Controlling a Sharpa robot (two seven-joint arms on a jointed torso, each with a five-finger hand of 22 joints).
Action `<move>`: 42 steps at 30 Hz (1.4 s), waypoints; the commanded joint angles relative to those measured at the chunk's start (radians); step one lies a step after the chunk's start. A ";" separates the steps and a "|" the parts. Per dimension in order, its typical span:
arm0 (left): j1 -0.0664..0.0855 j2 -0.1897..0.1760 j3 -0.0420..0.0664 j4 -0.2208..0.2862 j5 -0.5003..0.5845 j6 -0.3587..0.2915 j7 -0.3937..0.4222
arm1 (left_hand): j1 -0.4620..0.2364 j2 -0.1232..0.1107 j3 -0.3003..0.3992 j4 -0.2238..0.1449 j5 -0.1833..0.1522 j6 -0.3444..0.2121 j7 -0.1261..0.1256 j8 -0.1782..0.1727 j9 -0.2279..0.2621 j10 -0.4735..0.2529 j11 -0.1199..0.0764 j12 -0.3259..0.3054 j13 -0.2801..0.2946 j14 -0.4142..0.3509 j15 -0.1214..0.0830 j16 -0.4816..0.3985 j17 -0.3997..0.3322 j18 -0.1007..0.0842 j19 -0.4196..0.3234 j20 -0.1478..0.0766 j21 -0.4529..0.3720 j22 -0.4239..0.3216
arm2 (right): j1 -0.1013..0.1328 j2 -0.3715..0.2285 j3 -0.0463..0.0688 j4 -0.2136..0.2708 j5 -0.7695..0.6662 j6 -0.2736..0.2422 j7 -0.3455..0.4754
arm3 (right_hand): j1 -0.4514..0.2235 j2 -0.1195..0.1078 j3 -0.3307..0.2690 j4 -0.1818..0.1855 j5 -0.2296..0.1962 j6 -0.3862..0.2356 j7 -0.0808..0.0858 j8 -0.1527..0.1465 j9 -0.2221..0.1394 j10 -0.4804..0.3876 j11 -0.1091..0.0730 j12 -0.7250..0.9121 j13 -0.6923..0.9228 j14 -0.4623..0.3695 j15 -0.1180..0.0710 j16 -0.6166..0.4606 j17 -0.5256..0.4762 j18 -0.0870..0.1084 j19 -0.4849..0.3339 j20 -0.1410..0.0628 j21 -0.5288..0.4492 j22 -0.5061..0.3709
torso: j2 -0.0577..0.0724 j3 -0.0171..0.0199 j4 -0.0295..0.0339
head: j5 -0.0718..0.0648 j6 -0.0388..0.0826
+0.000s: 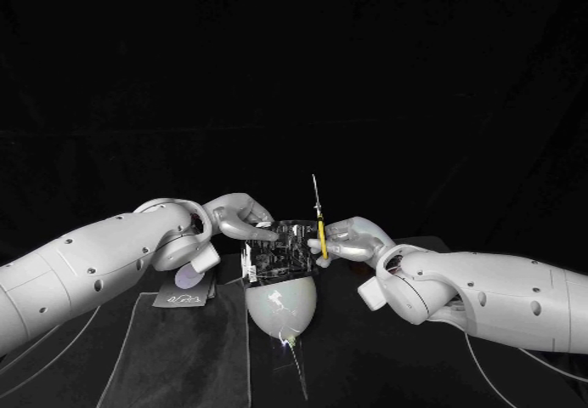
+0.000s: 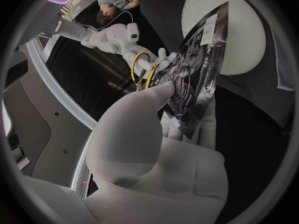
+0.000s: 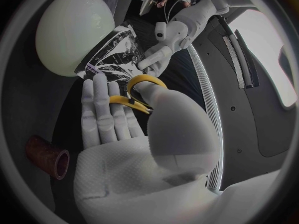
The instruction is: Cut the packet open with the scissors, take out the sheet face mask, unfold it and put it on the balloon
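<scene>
Left hand [image 1: 239,218] pinches one side edge of the packet [image 1: 277,248], holding it upright close over the white balloon [image 1: 282,304]. Right hand [image 1: 353,240] grips the scissors [image 1: 321,228] by their yellow handles at the packet's other edge, blades pointing up.

Smooth, rounded white shells are recorded on the left arm [image 1: 86,268] and right arm [image 1: 509,293], dotted with small dark screw recesses. Silver-grey segmented fingers are noted on the left robot hand [image 1: 239,217] and right robot hand [image 1: 349,240]. The palms [image 3: 118,169] are covered in finely dimpled pale padding.
</scene>
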 commanded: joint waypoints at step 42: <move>0.010 -0.037 0.004 0.044 0.088 0.037 -0.003 | -0.044 0.006 0.027 -0.036 0.004 -0.009 0.001 0.006 0.157 0.018 -0.008 -0.003 0.005 -0.007 -0.001 0.005 0.017 -0.005 -0.020 0.005 0.024 0.014 | -0.008 -0.005 0.001 -0.019 0.030 0.078 0.068 | 0.042 -0.009 -0.010 0.010 -0.001 0.059 -0.010 -0.024 -0.031 0.061 -0.006 -0.024 -0.142 -0.024 -0.019 -0.112 -0.061 0.014 0.005 0.017 -0.028 -0.089 | 0.000 -0.0004 0.0007 | 0.001 -0.001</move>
